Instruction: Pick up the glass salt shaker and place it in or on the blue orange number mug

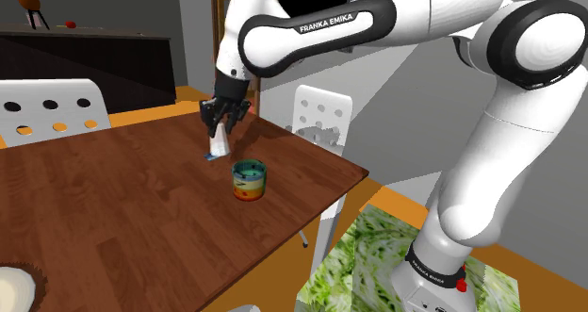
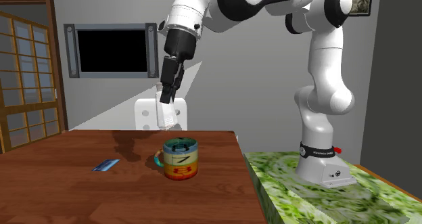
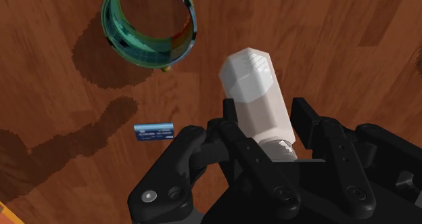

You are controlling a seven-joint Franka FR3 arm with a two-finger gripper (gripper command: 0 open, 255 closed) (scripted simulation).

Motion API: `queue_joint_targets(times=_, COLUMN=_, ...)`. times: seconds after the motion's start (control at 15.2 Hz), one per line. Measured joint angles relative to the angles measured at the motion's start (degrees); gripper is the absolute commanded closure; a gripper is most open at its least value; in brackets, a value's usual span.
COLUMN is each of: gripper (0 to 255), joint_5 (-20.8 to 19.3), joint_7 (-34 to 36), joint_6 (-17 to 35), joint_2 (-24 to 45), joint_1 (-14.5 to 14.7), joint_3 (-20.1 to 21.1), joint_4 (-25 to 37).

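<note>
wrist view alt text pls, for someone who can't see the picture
The black claw clasps a pale, faceted salt shaker over a brown wooden table. Beyond the shaker stands an open mug, teal inside with coloured stripes, seen from above, and a small blue card lies on the table nearby.

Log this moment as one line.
phase: transport | fingers: shut on salt shaker, clear of table | mug: upright, empty, shaker not above it

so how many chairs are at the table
2. One white chair sits along the table's far side at the shoulder view's left; the other stands at the table's end beyond the mug. Others may be hidden.
</note>
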Motion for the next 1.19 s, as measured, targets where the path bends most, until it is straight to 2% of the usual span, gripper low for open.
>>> queue_joint_targets(times=0.46, gripper=255, joint_5=5.03, joint_7=-11.05, joint_6=0.13, joint_2=-7.21, joint_1=-3.50, joint_3=-5.23, joint_4=-7.54)
queue_joint_targets(times=1.19, gripper=255, joint_5=5.24, joint_7=-12.39, joint_6=8.08, joint_2=-5.23, joint_1=-3.65, joint_3=-5.41, joint_4=-13.65)
